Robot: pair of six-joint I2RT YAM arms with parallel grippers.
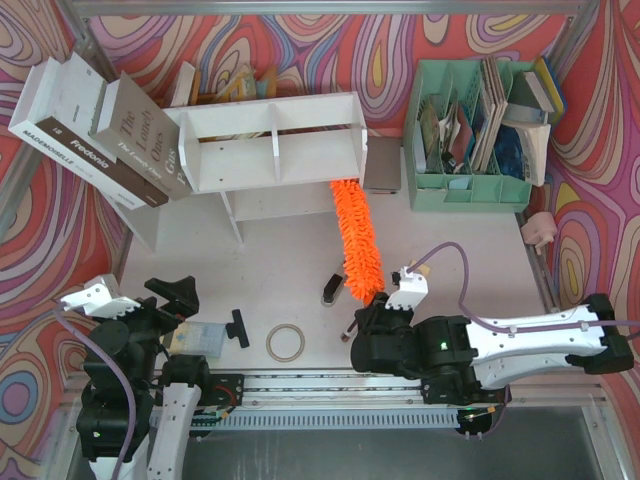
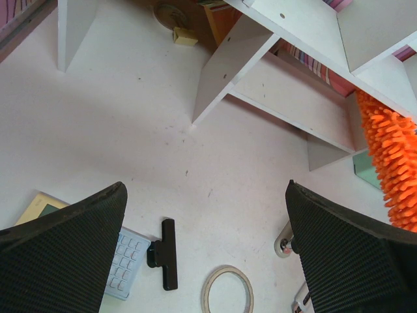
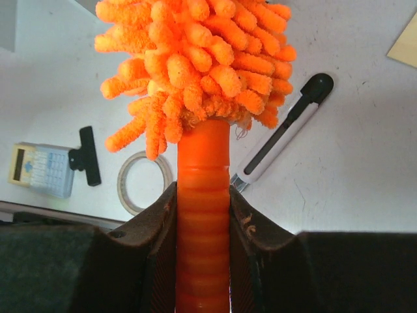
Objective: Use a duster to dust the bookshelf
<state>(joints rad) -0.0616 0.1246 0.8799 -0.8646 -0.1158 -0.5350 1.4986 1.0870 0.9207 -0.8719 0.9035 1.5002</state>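
The white bookshelf [image 1: 270, 140] lies at the back of the table; its dividers also show in the left wrist view [image 2: 287, 39]. The fluffy orange duster [image 1: 358, 235] stretches from my right gripper [image 1: 378, 308] up to the shelf's right front corner, where its tip meets the lower board. In the right wrist view my right gripper [image 3: 202, 215] is shut on the ribbed orange handle [image 3: 202, 182], just below the fluffy head [image 3: 195, 59]. My left gripper [image 1: 170, 305] hovers at the near left, open and holding nothing [image 2: 205, 186]. The duster's edge shows at the right [image 2: 394, 169].
A calculator [image 1: 196, 338], a black clip [image 1: 238, 327], a tape ring [image 1: 285, 342] and a small black-and-white tool [image 1: 333, 288] lie near the front. Books [image 1: 90, 125] lean at the back left. A mint green organiser [image 1: 470, 140] stands at the back right.
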